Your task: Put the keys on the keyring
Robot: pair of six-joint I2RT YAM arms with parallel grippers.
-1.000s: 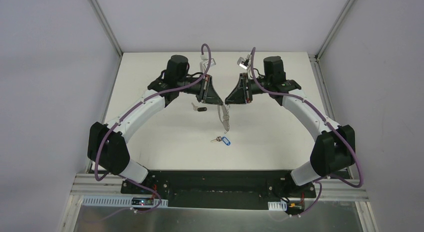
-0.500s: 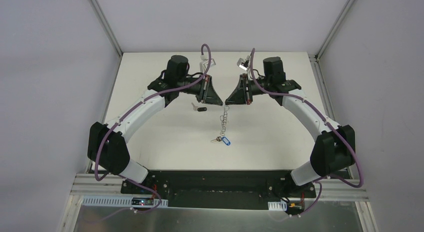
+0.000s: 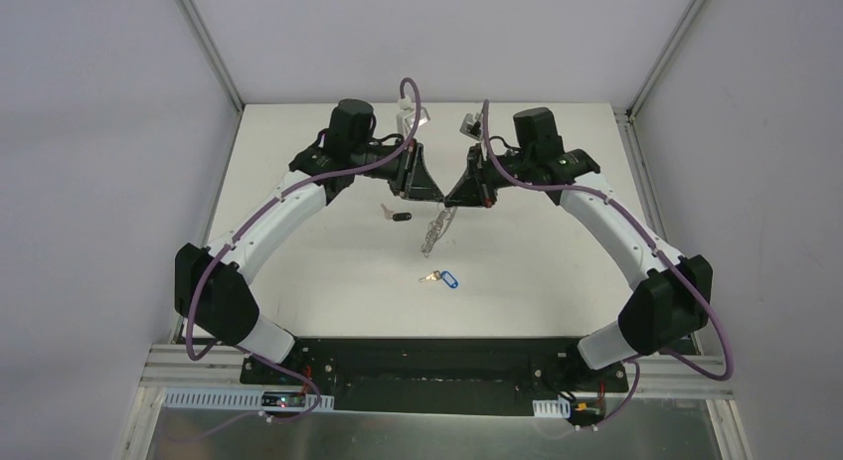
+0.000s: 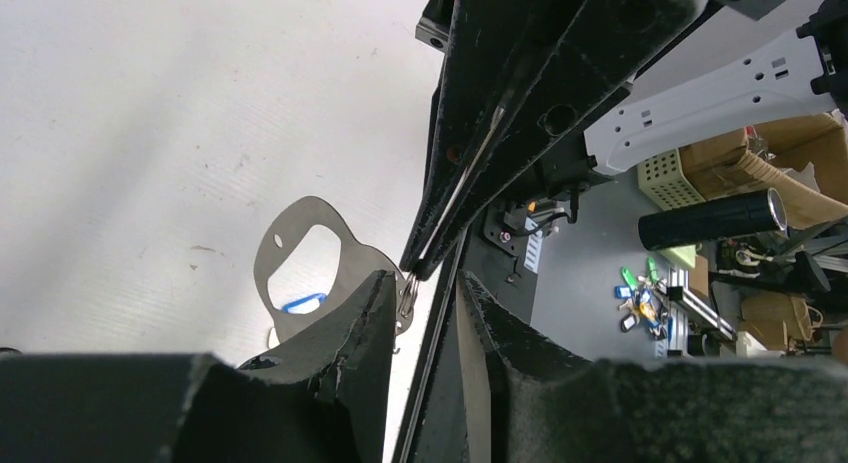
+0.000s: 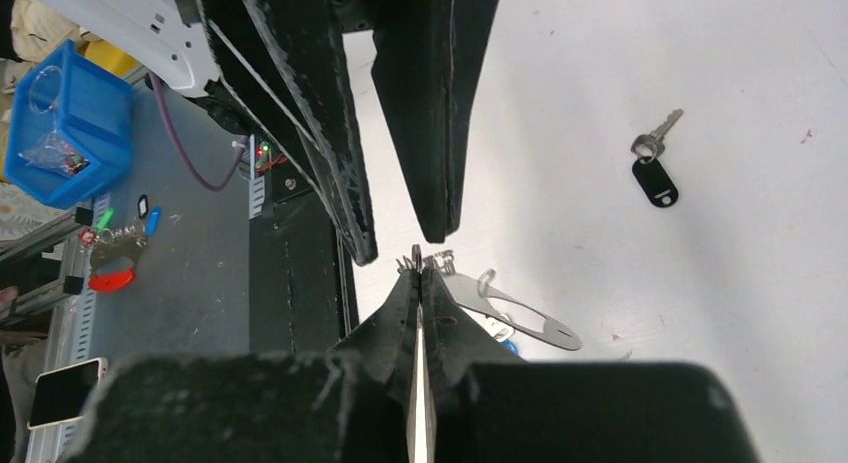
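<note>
Above surface (image 3: pixel 298 162) centre: pinching keyring (image 3: pixel 433 230) w/ right gripper (image 5: pixel 418 273), fully closed; left gripper (image 4: pixel 425 293) part-open, empty. Neither threaded: black-tag key (image 3: pixel 400 216), blue-tag key (image 3: pixel 442 278).

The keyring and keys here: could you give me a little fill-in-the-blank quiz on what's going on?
1. The keyring dangles from the right gripper, whose jaws are ___ on it.
2. The left gripper, right beside it, has its jaws ___.
3. The key nearest the arms' bases carries a ___ oval tag.
4. The other key, lying on the table, has a ___ tag.

Missing words: shut, open, blue, black.
</note>
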